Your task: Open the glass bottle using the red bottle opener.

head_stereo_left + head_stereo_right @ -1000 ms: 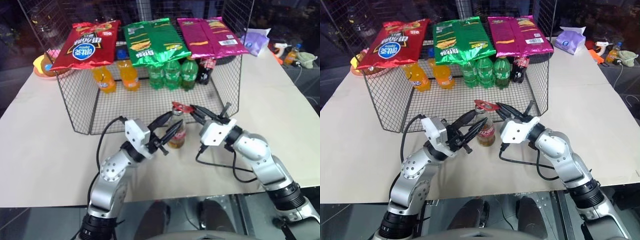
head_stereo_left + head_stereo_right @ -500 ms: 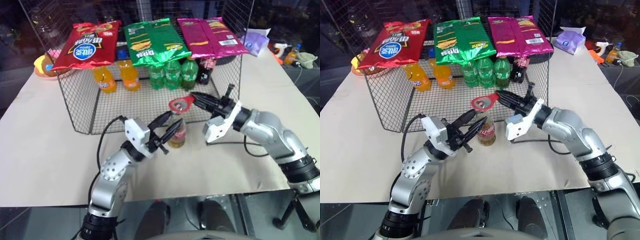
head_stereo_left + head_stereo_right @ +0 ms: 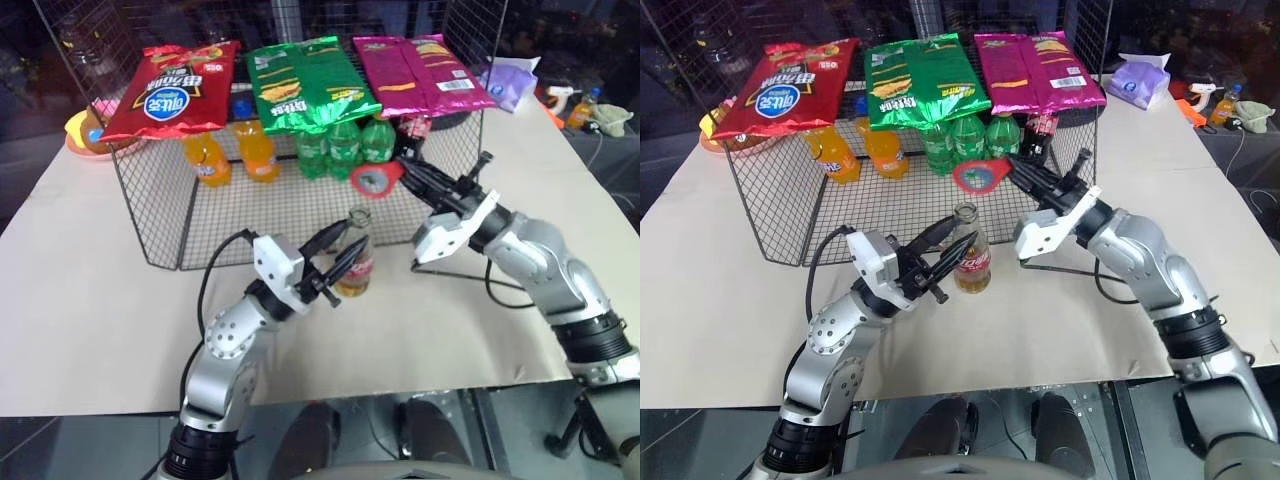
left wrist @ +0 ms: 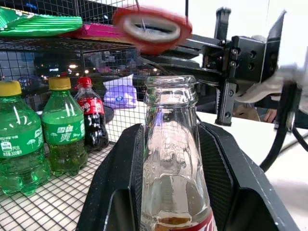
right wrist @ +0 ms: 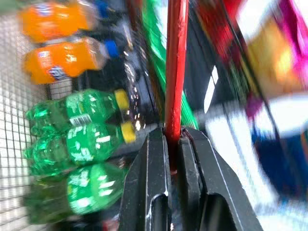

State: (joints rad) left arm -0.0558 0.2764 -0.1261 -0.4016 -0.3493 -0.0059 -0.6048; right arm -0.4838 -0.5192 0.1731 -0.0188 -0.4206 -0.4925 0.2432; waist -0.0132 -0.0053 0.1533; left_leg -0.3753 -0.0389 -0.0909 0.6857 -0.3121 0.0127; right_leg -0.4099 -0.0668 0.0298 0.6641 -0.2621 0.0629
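Observation:
The glass bottle stands upright on the beige table cover in front of the wire cage, amber drink low inside and a red label. Its mouth is bare, with no cap on it. My left gripper is shut on the bottle, one black finger on each side of the glass. The red bottle opener hangs in the air above and to the right of the bottle, apart from it. My right gripper is shut on its handle, ring head pointing left. The right wrist view shows the opener edge-on between the fingers.
The wire cage stands just behind the bottle. Red, green and magenta chip bags lie on top. Orange bottles, green bottles and a cola bottle stand inside. A purple tissue pack lies far right.
My right gripper has lifted the red opener off the bottle's top, up and to the right, rolling as it went. The bottle's mouth now shows bare. The left gripper has kept still.

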